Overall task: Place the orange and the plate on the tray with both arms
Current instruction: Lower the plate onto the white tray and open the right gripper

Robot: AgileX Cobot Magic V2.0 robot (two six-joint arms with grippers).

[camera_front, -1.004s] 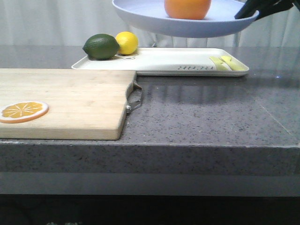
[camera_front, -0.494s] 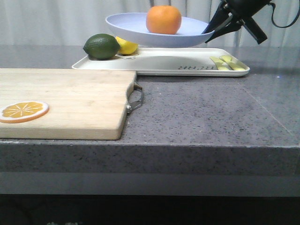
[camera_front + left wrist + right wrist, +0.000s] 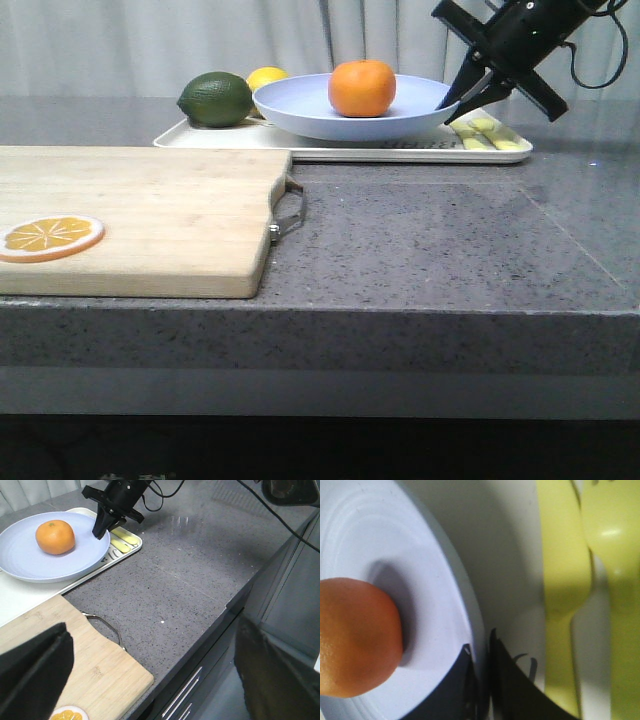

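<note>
- The plate [image 3: 350,112] is way lower now, down on the tray [image 3: 300,148] instead of hanging above it.
- The orange [image 3: 362,88] rides down with it.
- The right gripper [image 3: 462,100] drops too, pinching the rim.
- The lemon [image 3: 266,77] is half hidden behind the plate.

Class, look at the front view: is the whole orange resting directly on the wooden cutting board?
No. The orange sits in the plate over the tray; only an orange slice lies on the cutting board.

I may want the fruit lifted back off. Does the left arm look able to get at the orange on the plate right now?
Probably yes. The orange sits bare in the middle of the plate, open from above. The right gripper clamps only the plate's right rim, and the left gripper is open and empty.
</note>
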